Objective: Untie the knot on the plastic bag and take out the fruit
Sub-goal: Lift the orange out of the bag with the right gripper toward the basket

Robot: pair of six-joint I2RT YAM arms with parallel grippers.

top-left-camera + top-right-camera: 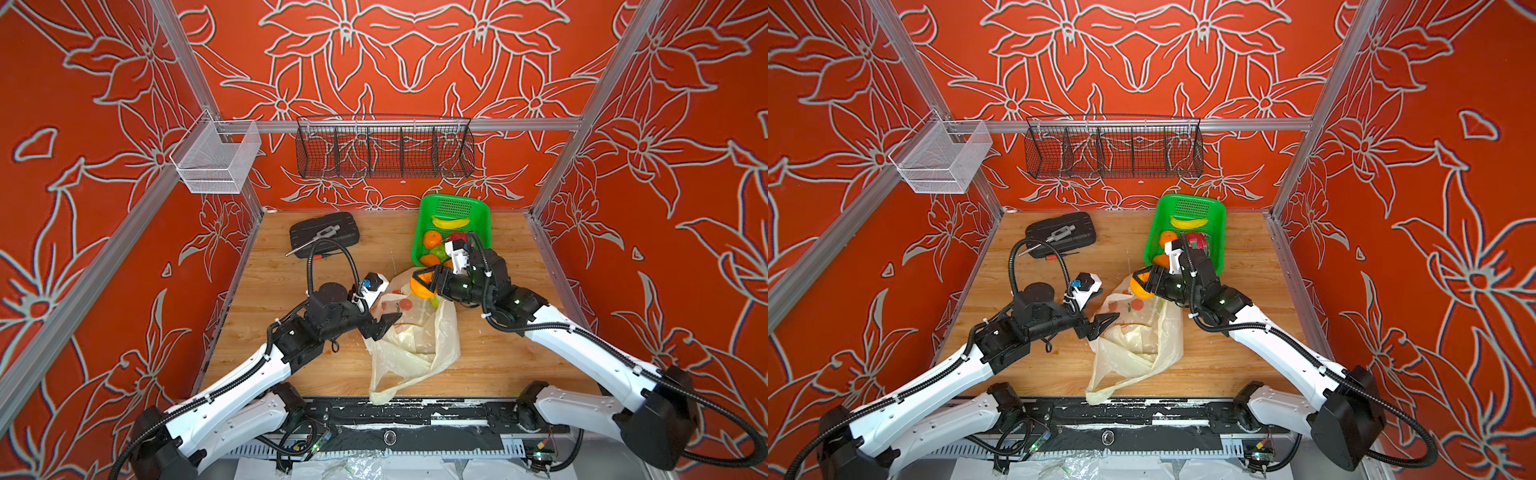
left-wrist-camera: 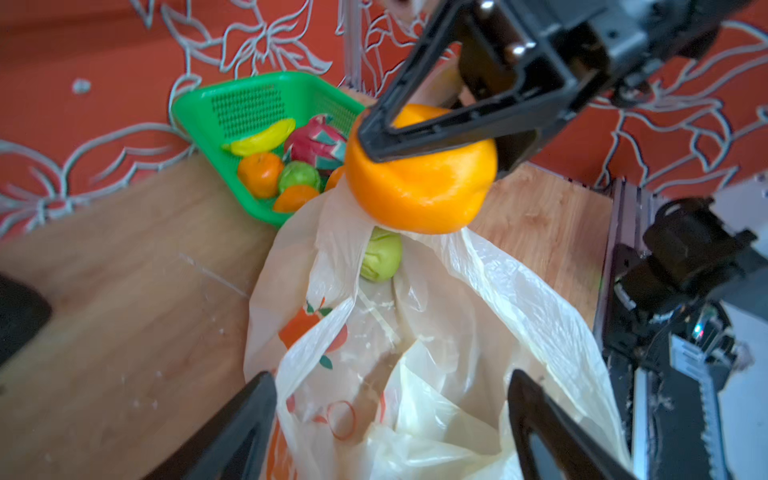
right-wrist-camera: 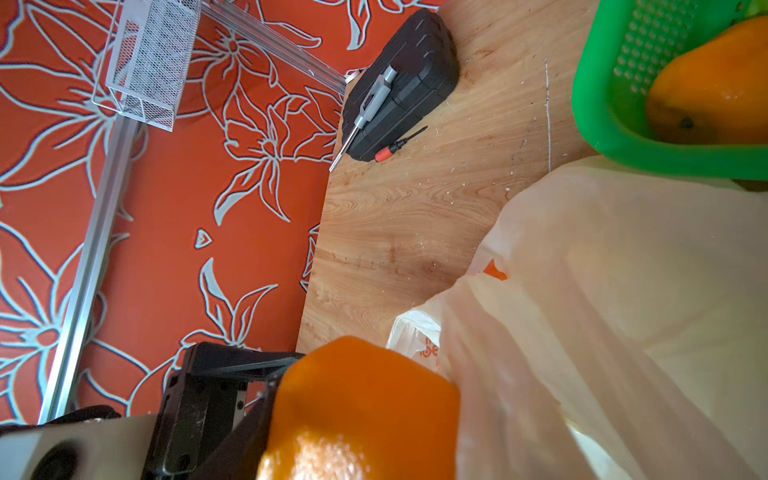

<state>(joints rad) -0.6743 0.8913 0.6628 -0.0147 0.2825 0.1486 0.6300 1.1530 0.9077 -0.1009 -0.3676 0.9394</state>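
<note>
Left jaws gape astride the plastic bag (image 2: 457,316); right jaws grip an orange (image 2: 419,191).

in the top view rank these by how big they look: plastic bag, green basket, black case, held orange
1. plastic bag
2. green basket
3. black case
4. orange
The basket and the case lie farther back, so they look somewhat smaller than they are.

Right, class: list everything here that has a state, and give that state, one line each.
plastic bag: untied, mouth open.
orange: gripped, above the bag's mouth.
right gripper: shut on the orange.
left gripper: open, at the bag.
green fruit: inside the bag.
green basket: partly filled.
black case: closed.
</note>
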